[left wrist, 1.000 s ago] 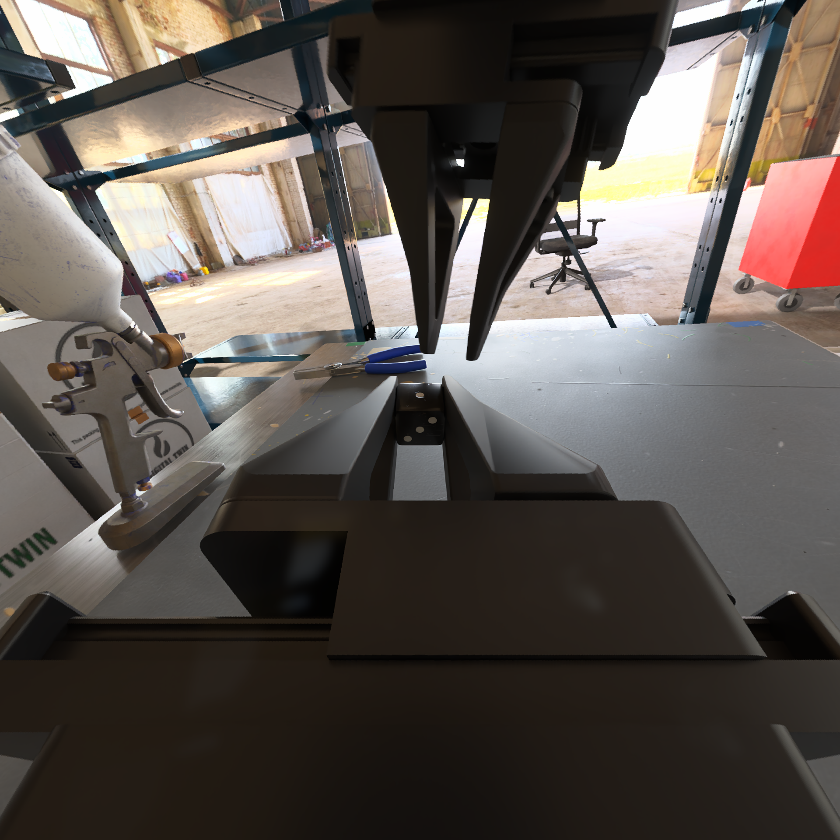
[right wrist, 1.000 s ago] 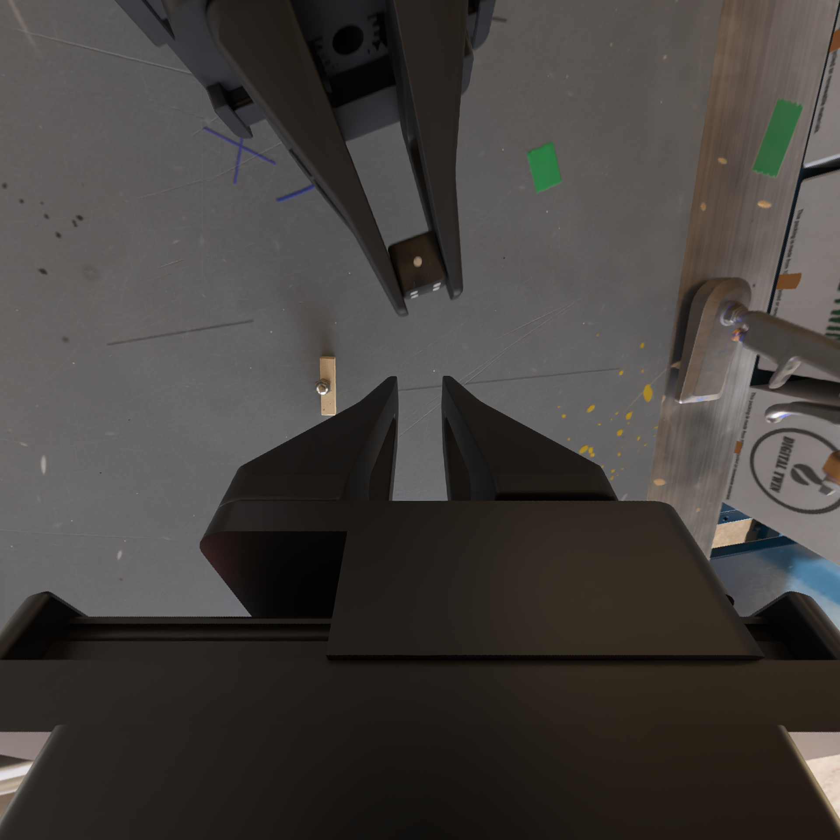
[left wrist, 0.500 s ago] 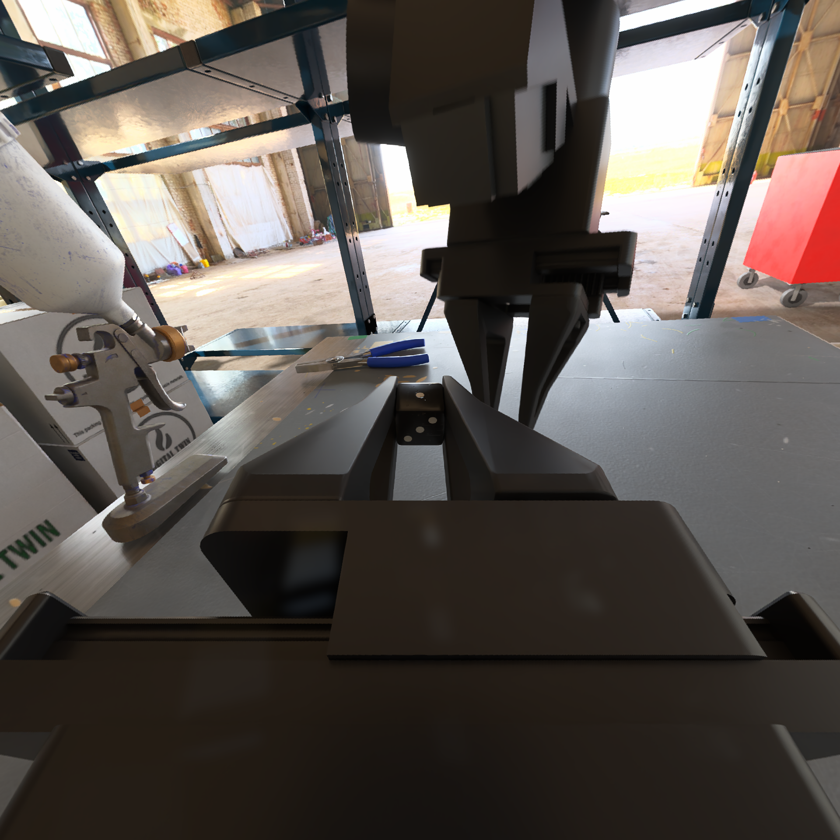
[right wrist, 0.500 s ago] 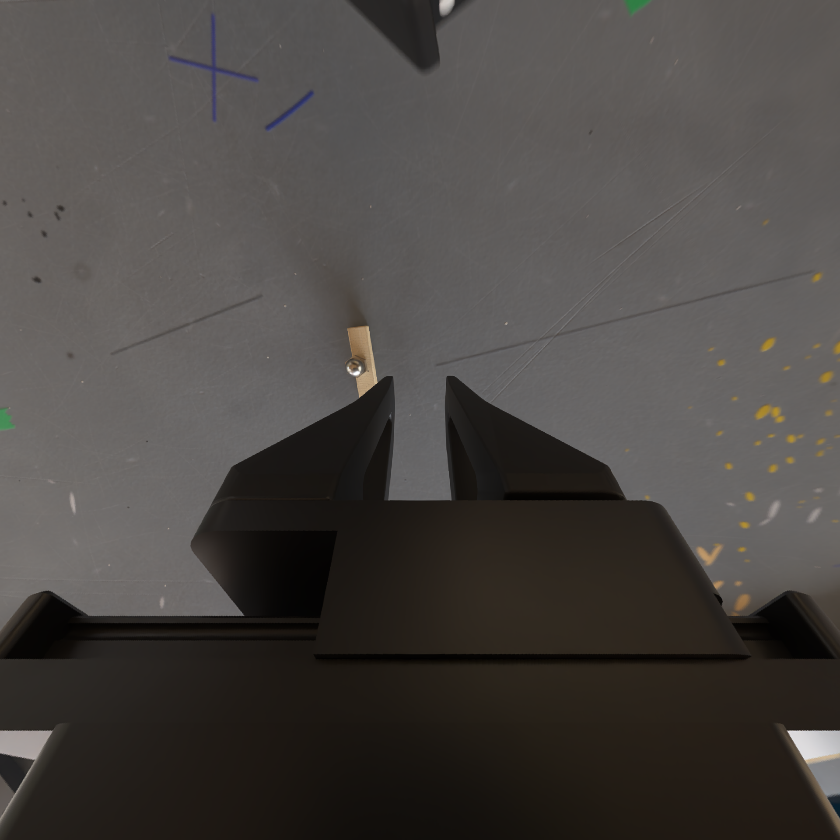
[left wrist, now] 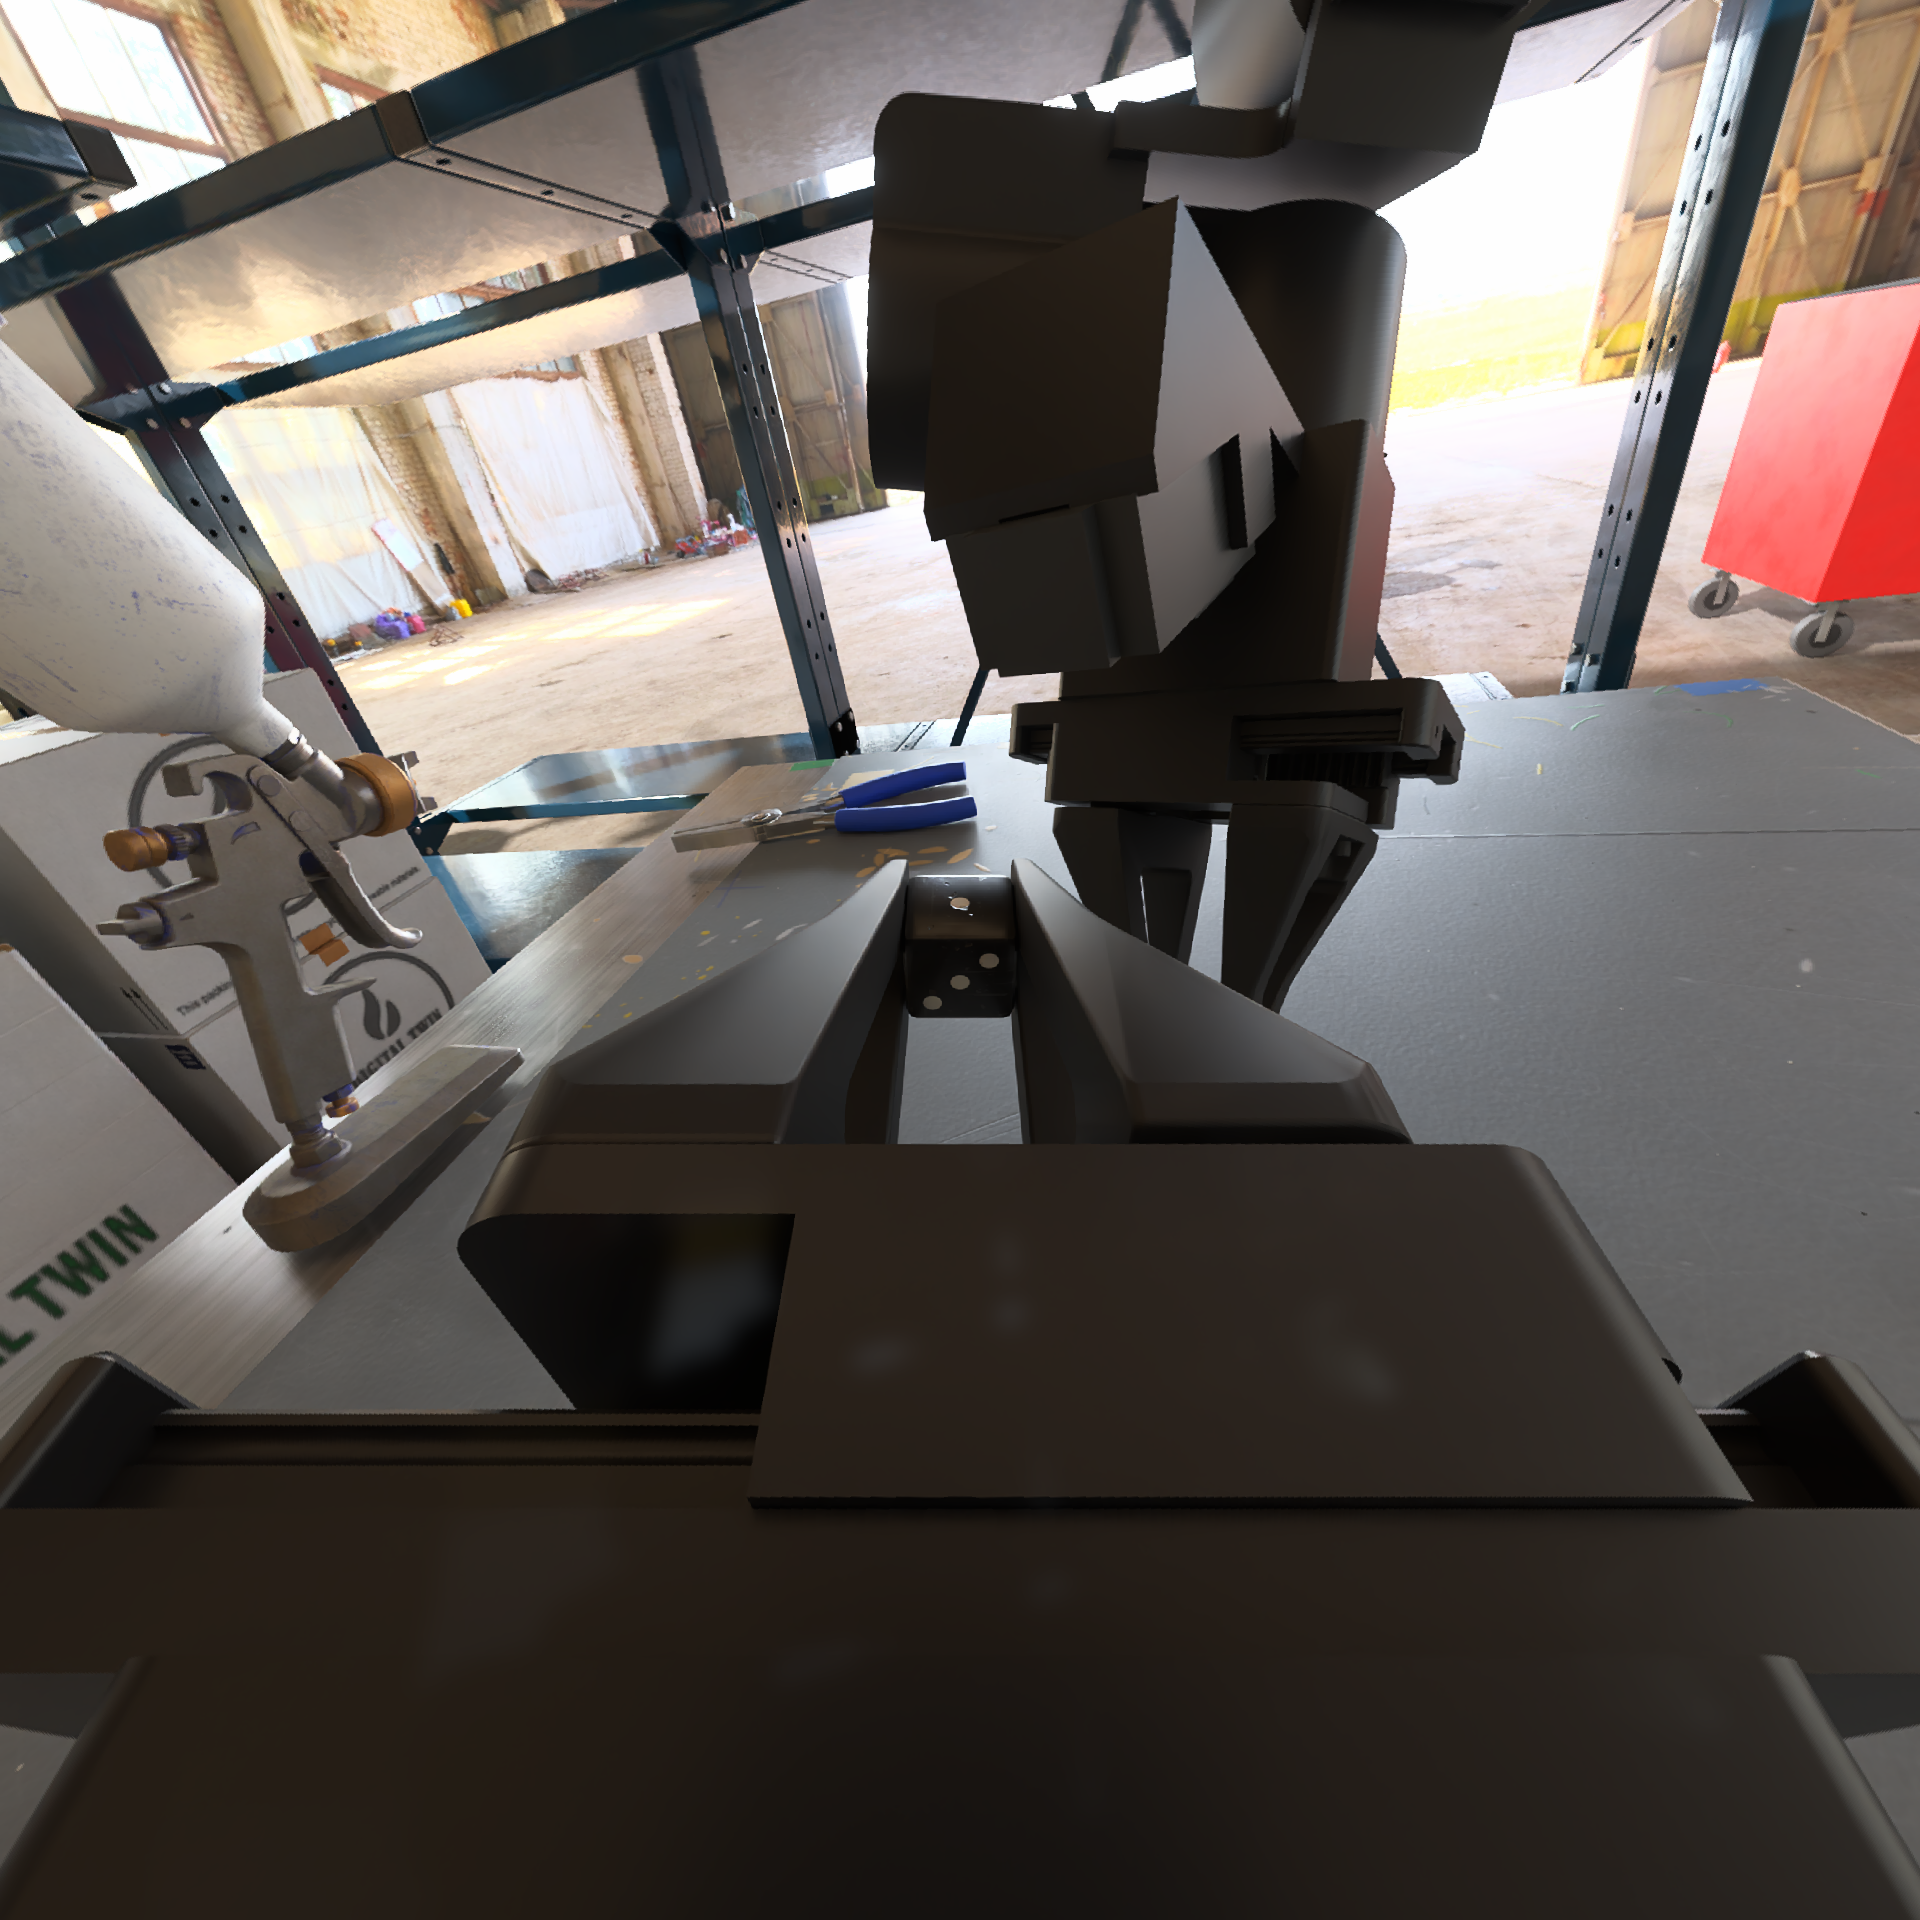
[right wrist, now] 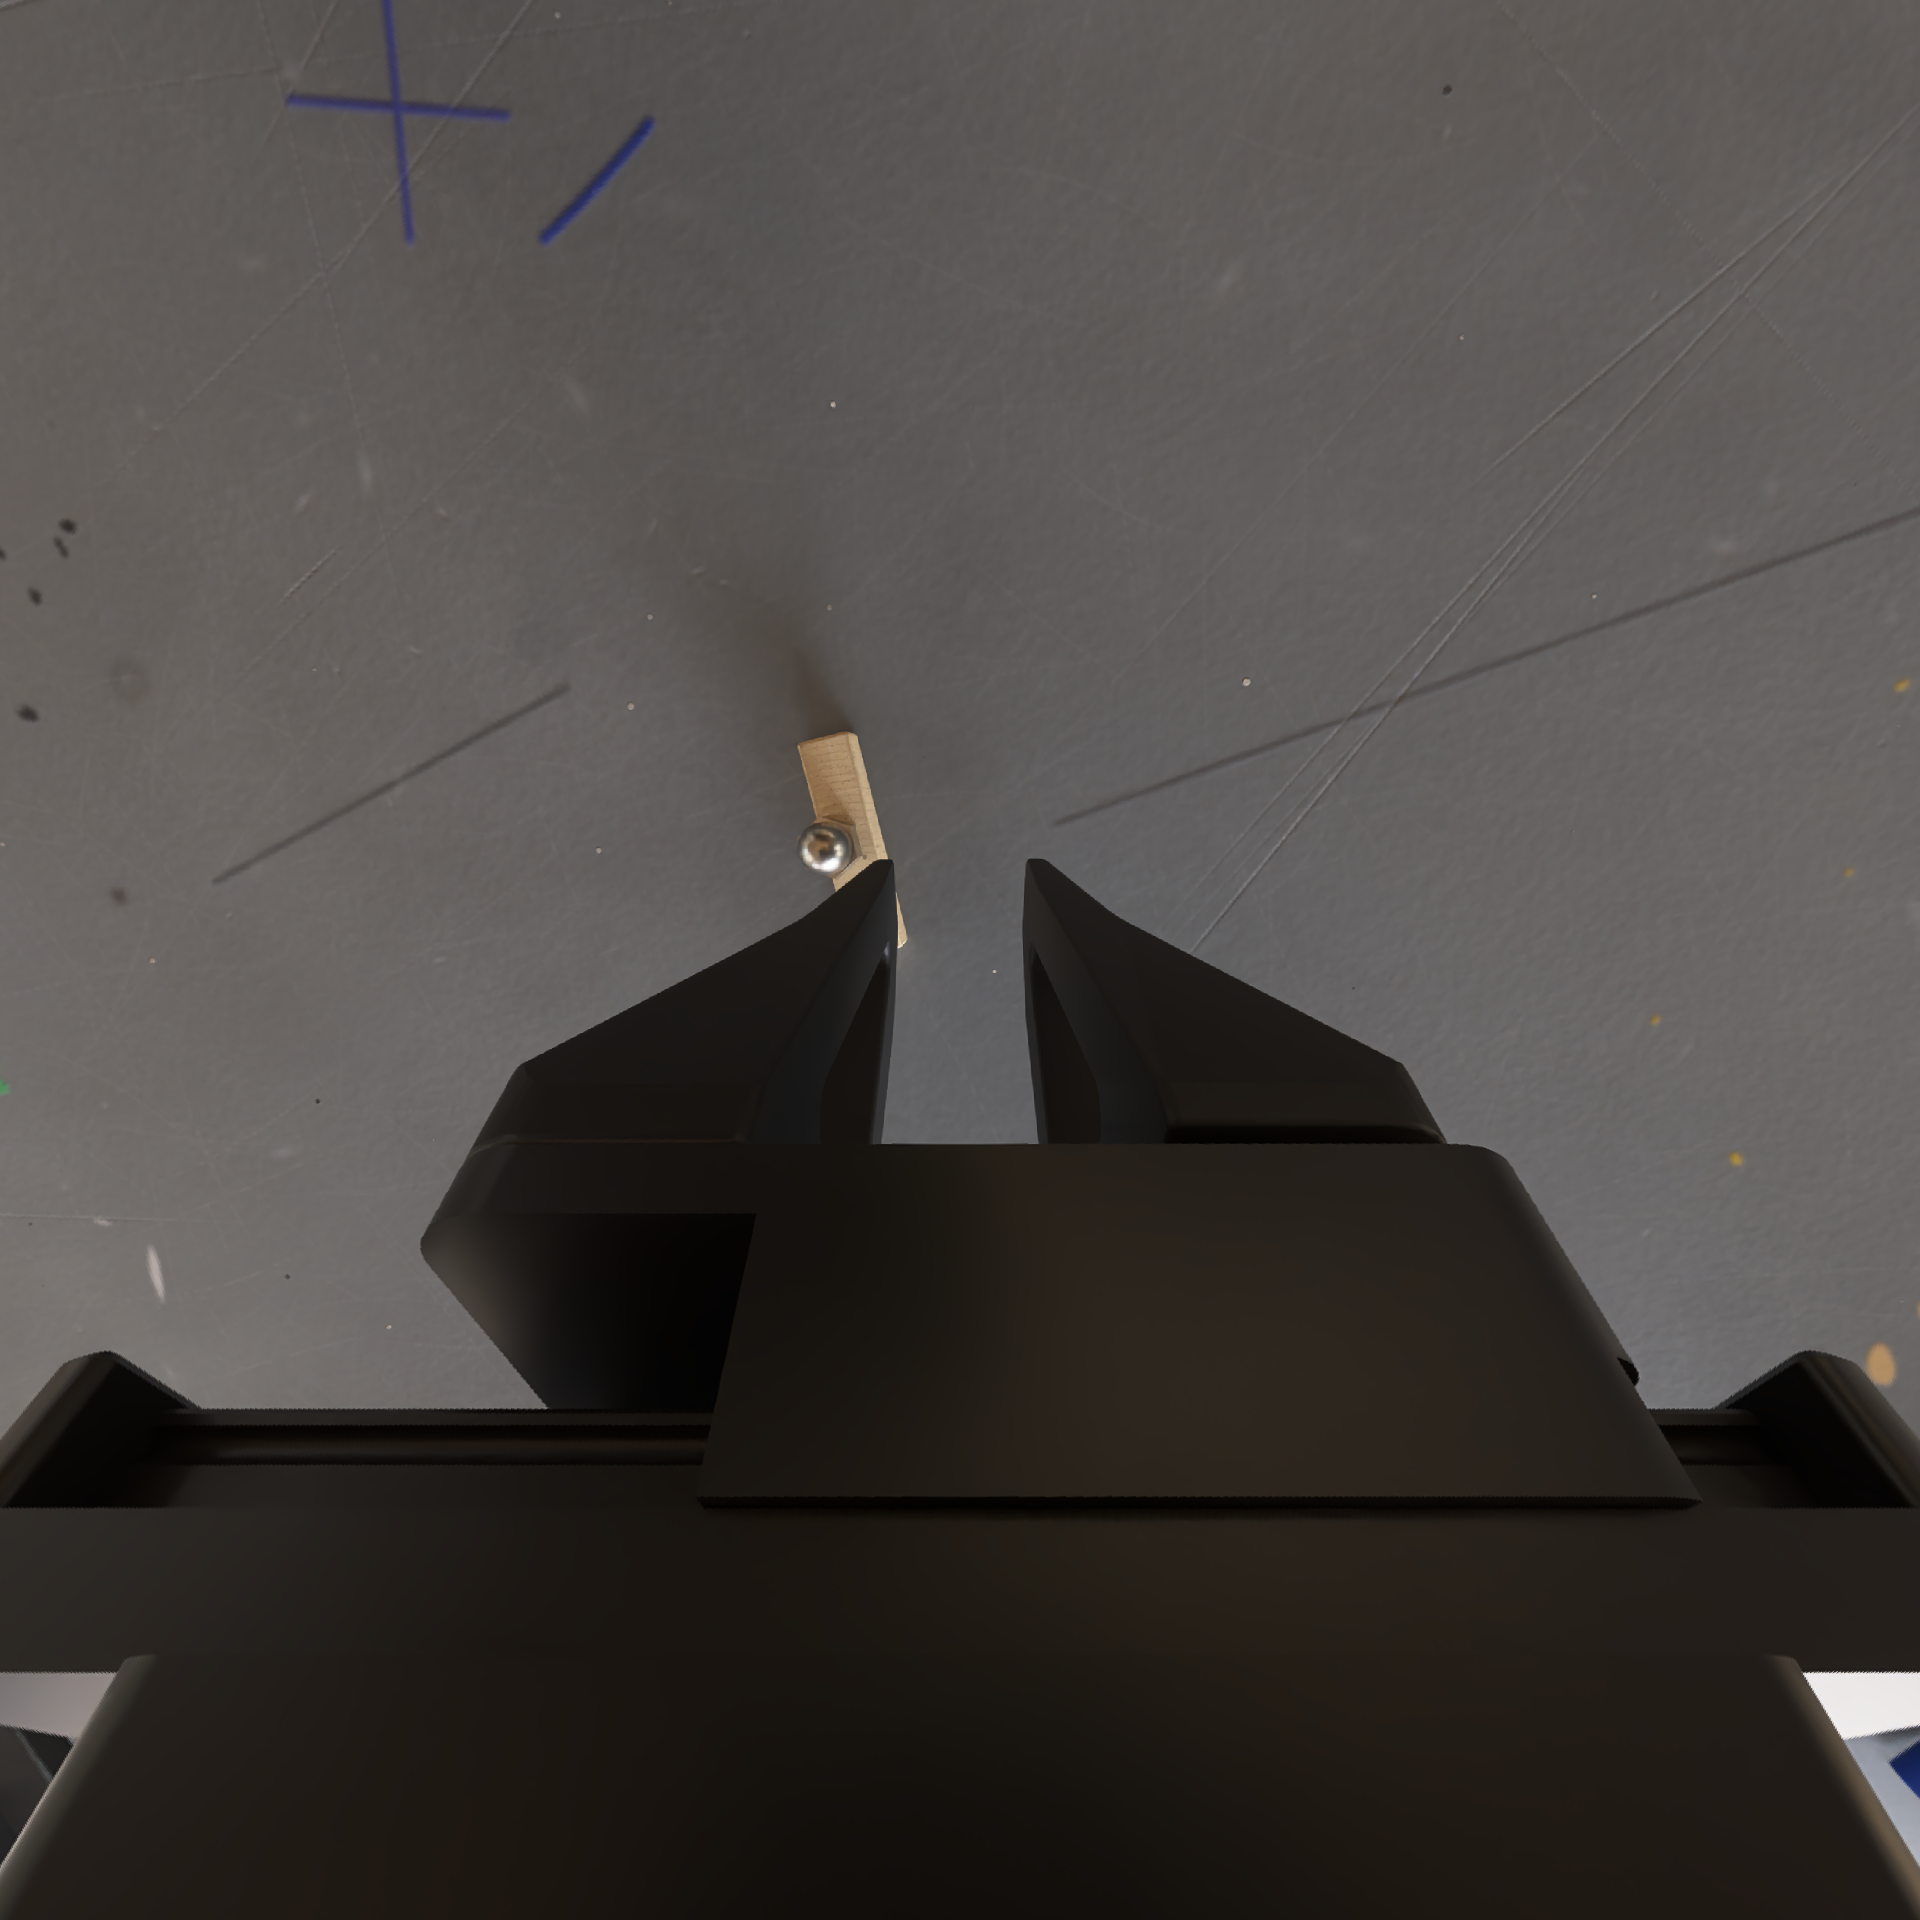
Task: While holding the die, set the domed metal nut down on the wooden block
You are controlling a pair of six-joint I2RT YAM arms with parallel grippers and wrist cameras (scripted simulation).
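black with pale pips, the die [left wrist: 958, 958] is sitting clamped between my left gripper [left wrist: 958, 883] fingers above the grey table [left wrist: 1558, 935]. my right gripper [right wrist: 958, 864] is hanging empty with fingers apart, its left fingertip overlapping the wooden block [right wrist: 840, 788]; the domed metal nut [right wrist: 826, 847] is touching the block's left edge.

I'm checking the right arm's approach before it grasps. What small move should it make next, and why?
Probably shift the right gripper a little toward its left finger's side before descending. Its open jaws straddle bare table, while the domed metal nut sits just outside the left fingertip, beside the wooden block. The left gripper holds the die.
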